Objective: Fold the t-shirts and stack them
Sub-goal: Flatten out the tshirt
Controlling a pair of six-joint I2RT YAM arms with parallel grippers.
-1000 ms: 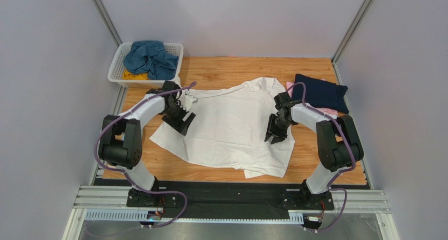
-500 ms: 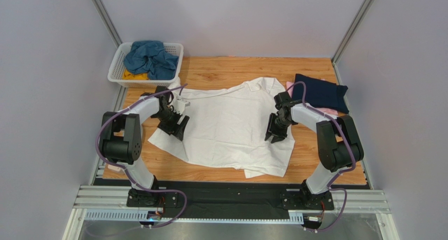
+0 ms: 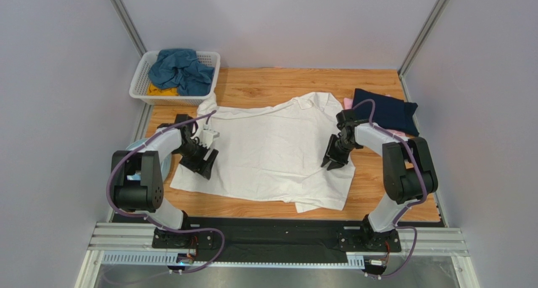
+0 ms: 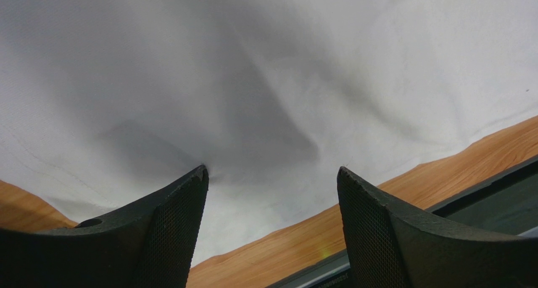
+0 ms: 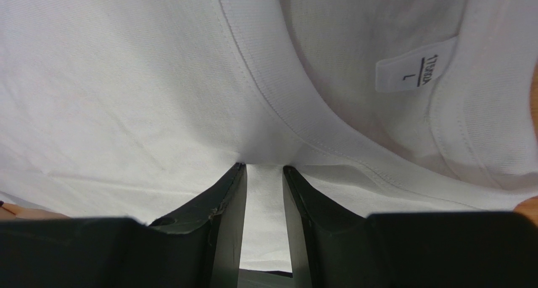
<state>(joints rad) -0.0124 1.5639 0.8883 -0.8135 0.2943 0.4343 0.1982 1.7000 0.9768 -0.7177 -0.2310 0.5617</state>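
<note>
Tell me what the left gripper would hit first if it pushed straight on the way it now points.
Most likely the white t-shirt: the left gripper has its jaws apart and points down at the cloth near the shirt's edge, with nothing between. Depth is unclear; one fingertip may already touch the fabric.

Two arms, white rounded link shells with chunky black joint housings. Purple cable loops along each arm from the black base plates up to the wrist. Bases bolted to a silver aluminium rail. Left matte black two-finger hand [image 3: 201, 161] has broad wedge fingers [image 4: 165, 231] with fine mesh-textured inner pads. Right matte black two-finger hand [image 3: 334, 160] has the same black fingers [image 5: 221, 225], smooth edges.
</note>
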